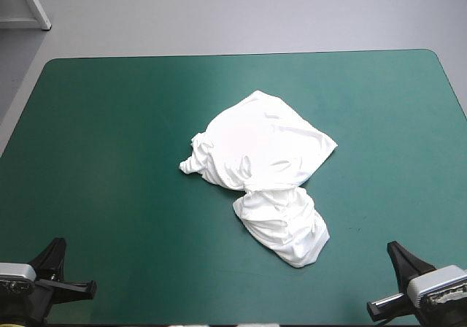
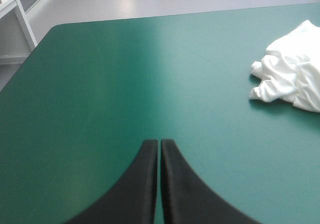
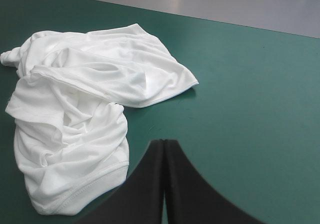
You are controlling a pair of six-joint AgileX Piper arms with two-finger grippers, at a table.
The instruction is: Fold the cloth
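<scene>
The white T-shirt lies as a crumpled heap near the middle of the teal-green table, one lobe trailing toward the front edge. My left gripper rests at the front left corner, shut, nothing between its fingers; in its wrist view the T-shirt lies well ahead and off to the side. My right gripper sits at the front right corner, also shut and empty. Its wrist view shows the T-shirt close ahead and to one side, its hemmed edge near the fingers.
Bare teal-green cover surrounds the heap on all sides, widest on the left half. The table's far edge runs along the back, with grey floor beyond. A white furniture corner stands off the table's far left.
</scene>
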